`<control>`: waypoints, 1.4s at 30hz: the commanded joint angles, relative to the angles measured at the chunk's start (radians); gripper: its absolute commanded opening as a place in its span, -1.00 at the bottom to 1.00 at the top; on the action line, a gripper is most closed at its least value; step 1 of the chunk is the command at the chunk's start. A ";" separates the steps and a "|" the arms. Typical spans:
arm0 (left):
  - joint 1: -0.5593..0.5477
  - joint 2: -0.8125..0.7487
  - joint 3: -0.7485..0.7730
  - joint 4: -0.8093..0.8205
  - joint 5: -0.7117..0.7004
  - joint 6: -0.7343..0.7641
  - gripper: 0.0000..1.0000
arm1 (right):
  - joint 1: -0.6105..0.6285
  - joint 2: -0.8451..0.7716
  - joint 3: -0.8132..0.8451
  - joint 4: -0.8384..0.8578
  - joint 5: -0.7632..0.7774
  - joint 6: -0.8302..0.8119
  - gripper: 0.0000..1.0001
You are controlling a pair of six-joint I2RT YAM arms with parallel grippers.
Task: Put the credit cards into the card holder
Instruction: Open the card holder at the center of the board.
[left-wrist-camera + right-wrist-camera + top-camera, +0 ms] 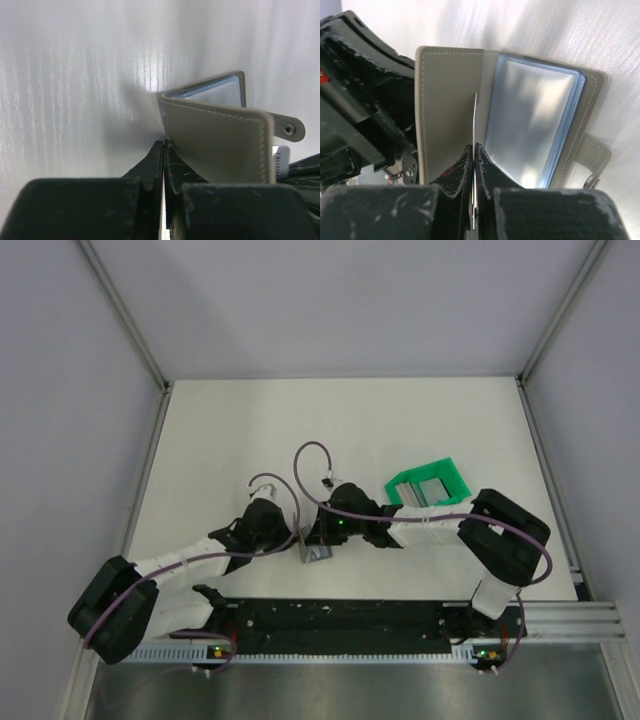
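My right pincer, clamped tight on a card held edge-on at the open card holder mid-table, could, I reckon, jam it against the cover or miss the sleeves, and the left pincer, pinched shut empty against that cover, might let it slip.

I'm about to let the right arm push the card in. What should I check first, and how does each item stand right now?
1. Right gripper jaws shut on the credit card: ok.
2. Left gripper jaws shut on the card holder cover, propping it open: not ok.
3. Card sits between the cover and the clear sleeves: ok.
4. Card's leading edge inside a pocket: cannot tell.
5. More cards waiting in the green tray: cannot tell.
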 commanded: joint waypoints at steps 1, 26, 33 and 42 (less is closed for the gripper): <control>0.008 -0.009 -0.014 -0.019 -0.018 -0.026 -1.00 | 0.037 0.038 0.090 -0.072 0.072 -0.016 -1.00; 0.013 -0.163 0.160 -0.085 -0.013 -0.027 0.48 | 0.048 0.061 0.094 -0.187 0.221 -0.066 -1.00; 0.013 -0.069 0.229 -0.149 -0.035 -0.006 0.58 | 0.048 0.047 0.084 -0.173 0.224 -0.068 -1.00; 0.013 0.008 0.249 -0.130 -0.018 -0.020 0.55 | 0.048 0.036 0.068 -0.147 0.222 -0.071 -1.00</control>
